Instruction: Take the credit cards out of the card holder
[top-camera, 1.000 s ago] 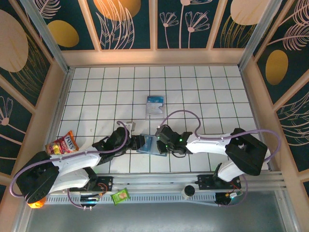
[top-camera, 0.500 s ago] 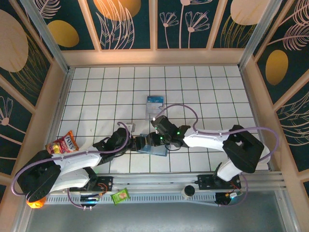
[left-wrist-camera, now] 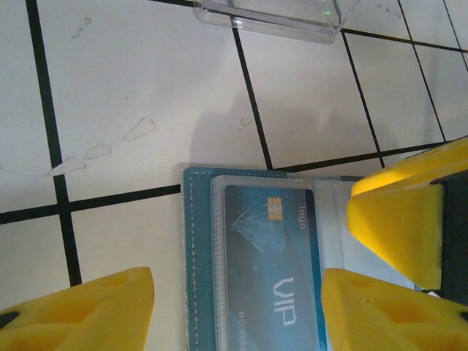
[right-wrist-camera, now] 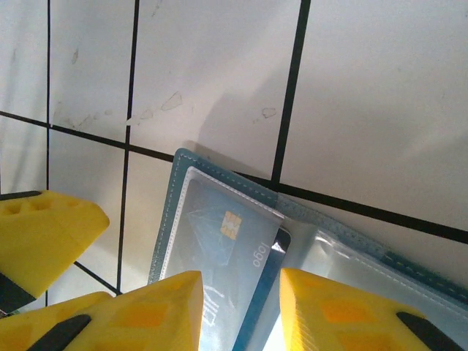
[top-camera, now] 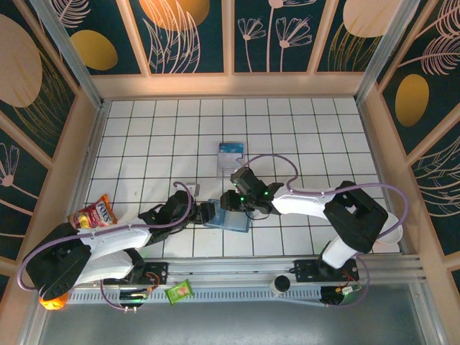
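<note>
card holder point(top-camera: 233, 223): lies open and flat on the white tiled floor point(top-camera: 158, 144), front centre, between both arms | left gripper point(left-wrist-camera: 238, 287): jaws wide apart, straddling the panel with the VIP card point(left-wrist-camera: 270, 270), gripping nothing | right gripper point(right-wrist-camera: 241, 292): jaws narrowly parted over that same card, nothing clamped

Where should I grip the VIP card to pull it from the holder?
Pinch the VIP card at its long edge beside the fold, where a dark corner seems to poke past the clear pocket in the right wrist view, coming from the fold side. It lies flat in the card holder with its other edges under film.
</note>
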### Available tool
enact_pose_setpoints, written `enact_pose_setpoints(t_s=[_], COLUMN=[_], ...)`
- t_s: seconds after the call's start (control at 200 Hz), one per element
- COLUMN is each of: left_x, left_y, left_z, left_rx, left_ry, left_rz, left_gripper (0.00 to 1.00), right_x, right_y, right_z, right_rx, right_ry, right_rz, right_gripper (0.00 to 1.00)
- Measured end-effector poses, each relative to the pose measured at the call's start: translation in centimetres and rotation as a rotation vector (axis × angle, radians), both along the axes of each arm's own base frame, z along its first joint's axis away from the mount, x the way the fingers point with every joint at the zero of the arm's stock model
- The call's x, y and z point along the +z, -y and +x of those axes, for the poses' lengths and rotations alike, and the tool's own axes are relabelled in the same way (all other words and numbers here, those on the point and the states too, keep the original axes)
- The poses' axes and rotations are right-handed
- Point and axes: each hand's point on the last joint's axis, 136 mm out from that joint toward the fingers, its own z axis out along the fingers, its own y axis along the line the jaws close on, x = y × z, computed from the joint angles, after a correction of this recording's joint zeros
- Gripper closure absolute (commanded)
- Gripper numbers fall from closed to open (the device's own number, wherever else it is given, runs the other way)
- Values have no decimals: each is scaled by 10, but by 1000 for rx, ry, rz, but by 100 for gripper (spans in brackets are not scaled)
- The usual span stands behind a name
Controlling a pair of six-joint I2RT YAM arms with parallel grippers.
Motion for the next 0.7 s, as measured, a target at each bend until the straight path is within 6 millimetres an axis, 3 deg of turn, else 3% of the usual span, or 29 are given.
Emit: enact_pose_setpoints(t_s=[0.2,0.701], left_x=[-3,-3], left_y=[-3,-5], left_z=[-3,-4], left_rx=[2,5], left_ry=[-6,-5], left_rz=[1,-3], left_gripper=[38,38], right_x=[-12,-6], right_y=[-1,-12], right_z=[-6,-13], right_rx=[19,74], right_ry=[-38,-42], right_rz=[-15,33], right_gripper=[66,67])
